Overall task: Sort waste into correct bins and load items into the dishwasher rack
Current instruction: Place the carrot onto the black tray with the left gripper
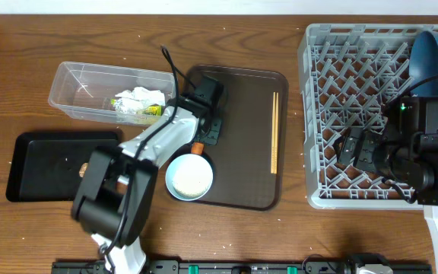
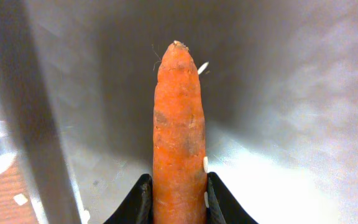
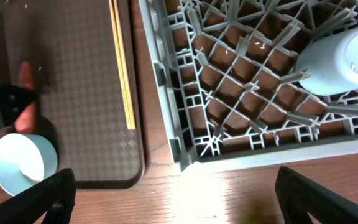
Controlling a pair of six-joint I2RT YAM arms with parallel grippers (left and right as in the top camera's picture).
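Low in the wrist view, the left gripper [image 2: 179,190] pinched the thick end of a small orange carrot [image 2: 179,118] over the dark brown textured tray [image 2: 291,93]; a firm, straight lift looked wisest.

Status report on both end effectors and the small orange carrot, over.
Left end effector shut on small orange carrot, at dark brown serving tray. Right end effector open, empty. Pale white bowl close beside carrot.
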